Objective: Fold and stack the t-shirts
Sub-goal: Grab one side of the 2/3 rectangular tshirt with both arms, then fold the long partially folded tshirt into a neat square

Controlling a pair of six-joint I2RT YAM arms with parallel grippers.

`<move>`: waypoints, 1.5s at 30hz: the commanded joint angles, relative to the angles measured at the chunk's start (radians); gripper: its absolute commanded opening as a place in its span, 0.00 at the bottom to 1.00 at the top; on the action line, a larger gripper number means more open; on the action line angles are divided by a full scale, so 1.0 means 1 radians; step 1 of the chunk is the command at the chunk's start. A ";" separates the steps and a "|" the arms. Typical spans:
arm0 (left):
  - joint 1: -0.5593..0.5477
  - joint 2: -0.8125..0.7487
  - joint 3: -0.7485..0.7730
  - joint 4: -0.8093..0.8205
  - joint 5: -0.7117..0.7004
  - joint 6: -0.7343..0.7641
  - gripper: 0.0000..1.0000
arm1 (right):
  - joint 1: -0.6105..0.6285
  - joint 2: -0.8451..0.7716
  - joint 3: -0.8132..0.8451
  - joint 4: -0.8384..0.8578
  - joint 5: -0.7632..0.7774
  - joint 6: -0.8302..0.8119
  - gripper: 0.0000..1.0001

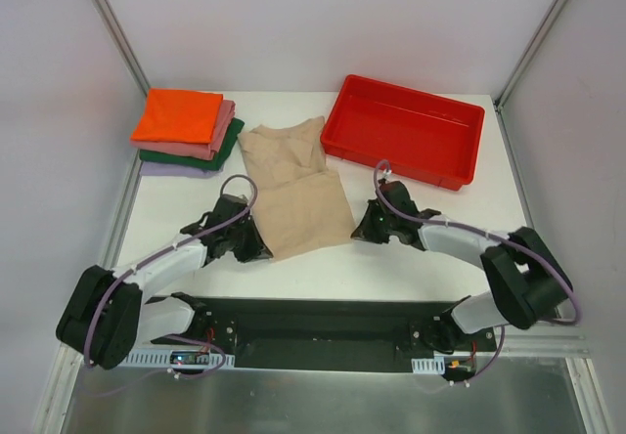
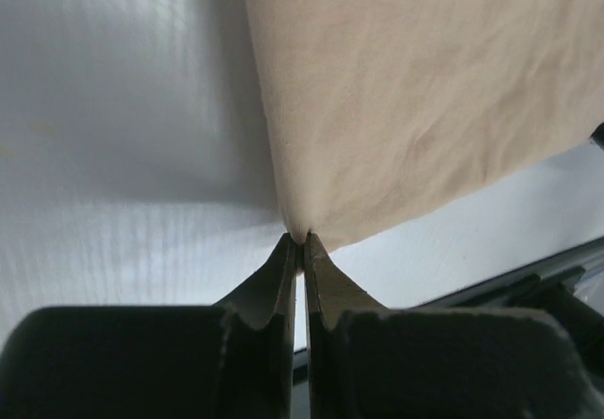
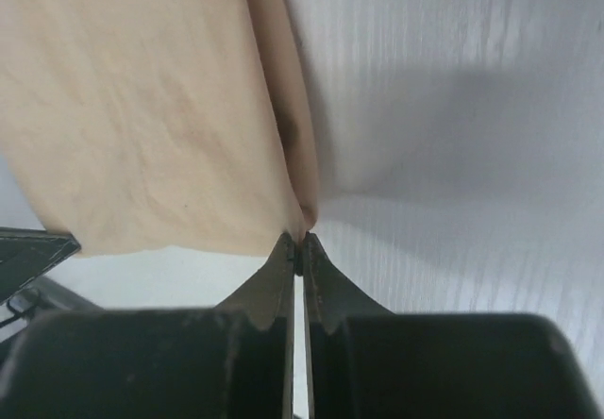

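A beige t-shirt [image 1: 293,185] lies folded lengthwise in the middle of the white table. My left gripper [image 1: 260,248] is shut on its near left corner, and the cloth [image 2: 415,98] fills the upper right of the left wrist view above my gripper [image 2: 302,242]. My right gripper [image 1: 358,229] is shut on the near right corner; the cloth [image 3: 142,108] fills the upper left of the right wrist view above that gripper [image 3: 299,243]. A stack of folded shirts sits at the back left: orange [image 1: 178,114] on top, then pink [image 1: 223,133], dark green [image 1: 225,148] and lavender [image 1: 171,169].
A red plastic tray [image 1: 403,128] stands at the back right, close to the beige shirt's right edge. Grey walls and metal posts bound the table. The black base rail [image 1: 313,331] runs along the near edge.
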 commanded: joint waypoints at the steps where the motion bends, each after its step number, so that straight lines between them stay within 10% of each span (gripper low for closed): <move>1: -0.103 -0.146 -0.013 -0.159 0.027 -0.028 0.00 | 0.012 -0.203 -0.085 0.002 -0.066 -0.012 0.01; 9: -0.400 -0.441 0.007 -0.288 -0.010 -0.180 0.00 | 0.063 -0.745 -0.255 -0.277 -0.123 0.032 0.01; 17: -0.658 -0.550 0.177 -0.286 -0.069 -0.146 0.00 | 0.061 -1.149 -0.058 -0.662 -0.073 -0.058 0.02; 31: -0.657 -0.490 0.261 -0.320 -0.342 -0.163 0.00 | 0.046 -0.843 0.206 -0.692 0.173 -0.224 0.03; 45: -0.379 -0.389 0.284 -0.352 -0.327 -0.097 0.00 | -0.071 -0.509 0.338 -0.500 0.108 -0.284 0.01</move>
